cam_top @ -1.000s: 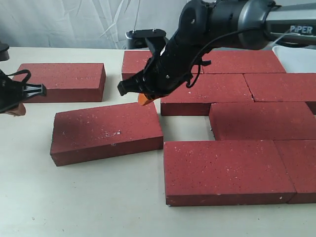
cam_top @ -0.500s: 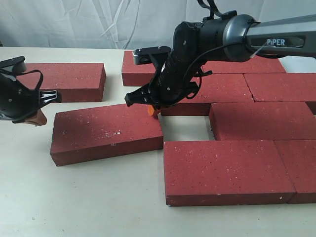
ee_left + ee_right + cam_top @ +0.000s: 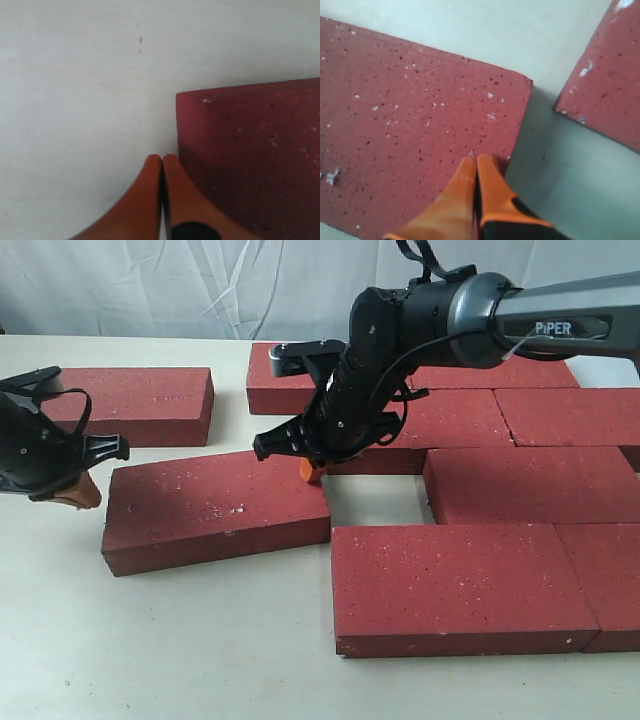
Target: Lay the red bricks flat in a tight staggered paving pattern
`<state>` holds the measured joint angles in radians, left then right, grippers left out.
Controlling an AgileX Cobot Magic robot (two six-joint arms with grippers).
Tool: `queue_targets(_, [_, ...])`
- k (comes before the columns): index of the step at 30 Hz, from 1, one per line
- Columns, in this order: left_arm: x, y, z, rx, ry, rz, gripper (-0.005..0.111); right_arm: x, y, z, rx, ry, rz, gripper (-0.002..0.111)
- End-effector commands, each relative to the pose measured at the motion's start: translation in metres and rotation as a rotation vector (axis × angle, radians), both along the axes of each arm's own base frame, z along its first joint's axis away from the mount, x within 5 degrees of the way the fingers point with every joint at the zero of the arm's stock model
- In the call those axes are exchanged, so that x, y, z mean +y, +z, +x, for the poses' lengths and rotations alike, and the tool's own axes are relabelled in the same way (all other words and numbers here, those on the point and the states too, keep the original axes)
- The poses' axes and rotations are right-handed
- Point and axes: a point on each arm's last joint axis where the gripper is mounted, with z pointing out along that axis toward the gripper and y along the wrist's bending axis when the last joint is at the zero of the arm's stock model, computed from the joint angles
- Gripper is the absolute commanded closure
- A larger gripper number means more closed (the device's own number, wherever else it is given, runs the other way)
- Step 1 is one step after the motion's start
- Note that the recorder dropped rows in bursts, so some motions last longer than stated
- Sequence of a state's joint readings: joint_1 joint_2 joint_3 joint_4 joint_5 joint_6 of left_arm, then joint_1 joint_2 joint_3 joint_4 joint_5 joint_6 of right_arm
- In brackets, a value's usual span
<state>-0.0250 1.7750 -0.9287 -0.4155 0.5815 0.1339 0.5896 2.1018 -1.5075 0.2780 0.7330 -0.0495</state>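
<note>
Closing in from both sides, we have brought the two arms onto the loose brick point(image 3: 215, 505), which lies flat and slightly skewed left of centre in the exterior view, apart from the paved bricks point(image 3: 520, 485) that fill the right half. A second ago the left gripper point(image 3: 78, 492) hung at the far left edge. Now it sits low, just beside the brick's left end. Its wrist view shows the orange fingers point(image 3: 150, 175) pressed together with the brick's corner right alongside; we cannot tell whether they touch it. The right gripper point(image 3: 312, 471) has dropped from above the brick to its upper right corner, fingers likewise pressed together with nothing between them. Its wrist view puts the tips over the brick's top face near that corner. The brick itself has not shifted over this second. We judge that the approach is done and the push has not yet begun. The joined tips should serve as pushers: the left to drive the brick rightward into the bare gap point(image 3: 375, 500) on the table point(image 3: 200, 640), the right to square its skew. Another brick point(image 3: 130, 405) waits at upper left, well apart, so the paving is unfinished.
</note>
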Motion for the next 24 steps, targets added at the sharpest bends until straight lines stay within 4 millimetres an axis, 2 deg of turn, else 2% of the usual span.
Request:
queue_targets(1, [-0.001,-0.016,0.0,0.055,0.019,-0.031,0.107,-0.001,-0.006,-0.002,0.044,0.009,-0.022,0.109])
queue_targets(4, [-0.007,-0.021,0.002,0.055,0.012,-0.09,0.107,-0.002,-0.008,-0.006,0.081,0.018,-0.038,0.109])
queue_targets(9, [-0.015,-0.018,0.004,0.022,-0.037,-0.176,0.107,-0.005,-0.01,-0.01,0.124,0.038,-0.074,0.109])
queue_targets(17, [-0.016,-0.018,0.003,0.032,-0.045,-0.185,0.107,-0.006,-0.01,-0.011,0.138,0.039,-0.082,0.109])
queue_targets(24, [-0.022,-0.018,0.001,0.041,-0.067,-0.191,0.107,-0.011,-0.011,-0.009,0.135,-0.048,-0.134,0.109])
